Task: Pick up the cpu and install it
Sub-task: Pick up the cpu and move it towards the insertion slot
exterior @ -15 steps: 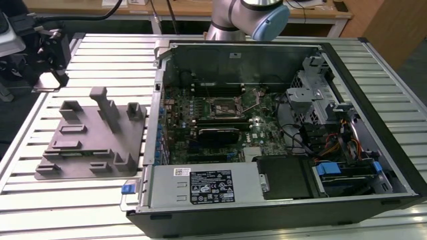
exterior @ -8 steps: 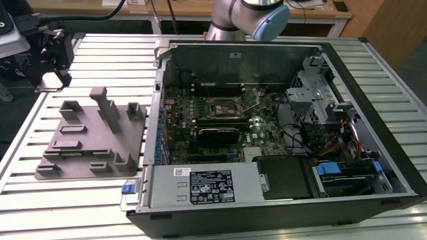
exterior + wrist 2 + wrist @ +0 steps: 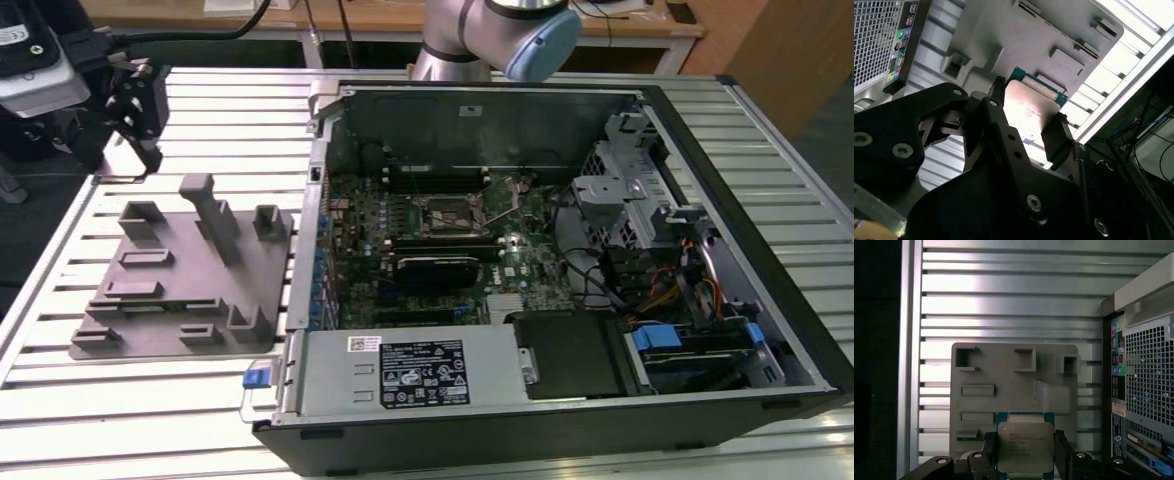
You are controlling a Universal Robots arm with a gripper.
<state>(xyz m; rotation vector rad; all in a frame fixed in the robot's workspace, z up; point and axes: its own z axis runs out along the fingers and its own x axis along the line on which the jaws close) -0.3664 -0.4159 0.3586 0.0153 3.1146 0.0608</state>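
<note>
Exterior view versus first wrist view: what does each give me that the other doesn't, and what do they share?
Exterior view: the inside of the computer case, with the motherboard and its black-framed socket, lever up. First wrist view: the cpu clamped in the pincer, metal top facing the camera, plus the case's rear ports. Shared: the grey tray, the slatted table and the case itself.

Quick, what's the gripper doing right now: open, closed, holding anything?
Gripper: closed on the cpu, one finger against each of two opposite edges.
</note>
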